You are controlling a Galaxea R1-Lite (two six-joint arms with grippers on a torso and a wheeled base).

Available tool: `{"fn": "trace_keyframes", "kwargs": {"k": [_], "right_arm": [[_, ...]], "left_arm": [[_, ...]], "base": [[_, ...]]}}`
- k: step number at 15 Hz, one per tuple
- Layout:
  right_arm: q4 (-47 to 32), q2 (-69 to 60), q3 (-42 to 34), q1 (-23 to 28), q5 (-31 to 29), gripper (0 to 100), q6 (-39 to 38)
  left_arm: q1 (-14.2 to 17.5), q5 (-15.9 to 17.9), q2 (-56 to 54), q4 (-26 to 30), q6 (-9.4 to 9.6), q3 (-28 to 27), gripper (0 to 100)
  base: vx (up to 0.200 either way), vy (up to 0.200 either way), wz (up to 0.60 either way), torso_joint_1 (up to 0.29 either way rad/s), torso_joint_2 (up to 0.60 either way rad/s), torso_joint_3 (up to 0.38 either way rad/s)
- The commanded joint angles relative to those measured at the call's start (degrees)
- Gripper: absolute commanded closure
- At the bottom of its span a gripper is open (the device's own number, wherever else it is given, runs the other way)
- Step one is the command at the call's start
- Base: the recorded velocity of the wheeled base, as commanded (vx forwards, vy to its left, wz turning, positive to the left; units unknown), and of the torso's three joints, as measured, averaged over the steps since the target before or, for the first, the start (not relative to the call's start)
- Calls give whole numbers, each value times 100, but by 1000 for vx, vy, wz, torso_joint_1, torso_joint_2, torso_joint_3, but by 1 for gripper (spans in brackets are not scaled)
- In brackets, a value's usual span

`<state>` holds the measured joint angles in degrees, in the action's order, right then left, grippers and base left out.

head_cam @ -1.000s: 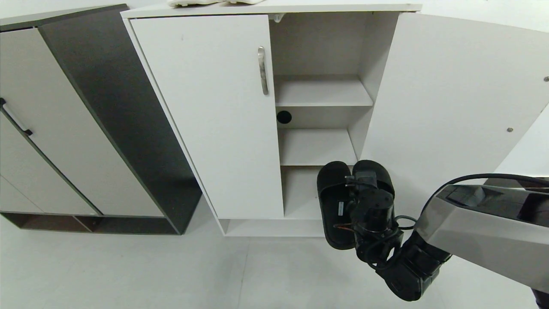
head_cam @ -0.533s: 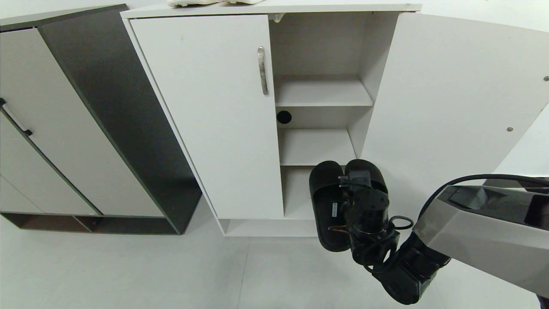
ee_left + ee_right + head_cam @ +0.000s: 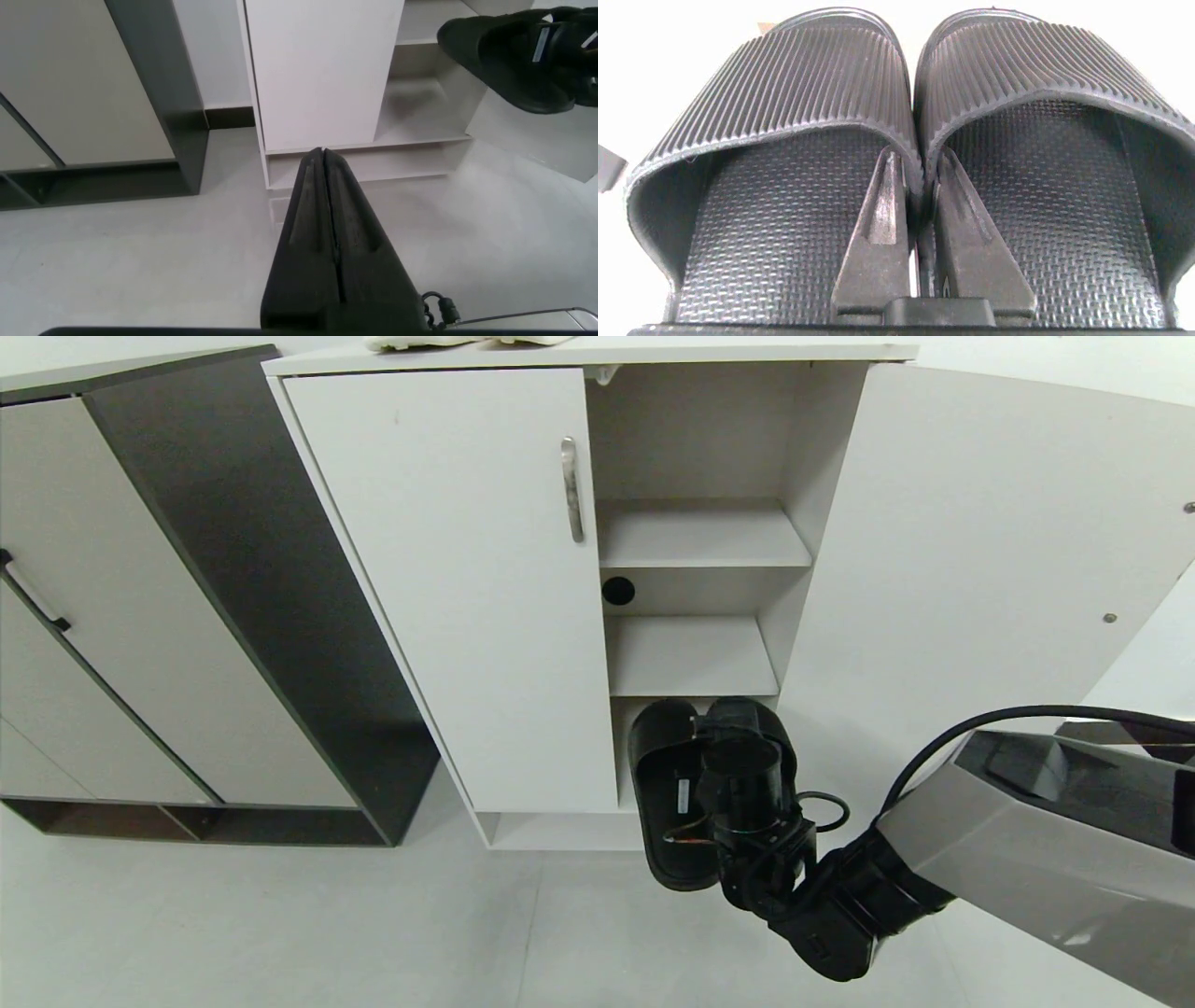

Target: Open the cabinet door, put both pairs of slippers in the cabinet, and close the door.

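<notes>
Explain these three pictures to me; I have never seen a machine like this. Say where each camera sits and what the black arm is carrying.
This is a two-armed robot on wheels. The big picture comes from a camera on its head, looking down at a white cabinet whose right door is open and left door shut. The other two come from cameras on the wrists. The right wrist one looks along the right gripper, whose fingers pinch the inner edges of a pair of black slippers held side by side, in front of the bottom shelf. The left wrist one shows the left gripper, shut and empty, above the floor.
</notes>
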<state>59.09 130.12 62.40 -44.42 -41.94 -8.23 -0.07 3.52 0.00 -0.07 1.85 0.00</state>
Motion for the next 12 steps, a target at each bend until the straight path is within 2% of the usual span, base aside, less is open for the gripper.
{"fn": "trace_keyframes", "kwargs": {"k": [1,4,12], "right_arm": [[-3,31,0,21,1,100,5],[-3,101,9,30,-16,100,23],[-3,127,17,57,-16,100,23]], "left_arm": [[-1,-1,0,-1,-1,0,100],[-1,-1,9,-1,-10,0,100],[-1,-1,9,-1,-10,0,100]], "base": [[0,0,0,0,0,0],[0,0,0,0,0,0],[200,0,0,-1,3,1]]}}
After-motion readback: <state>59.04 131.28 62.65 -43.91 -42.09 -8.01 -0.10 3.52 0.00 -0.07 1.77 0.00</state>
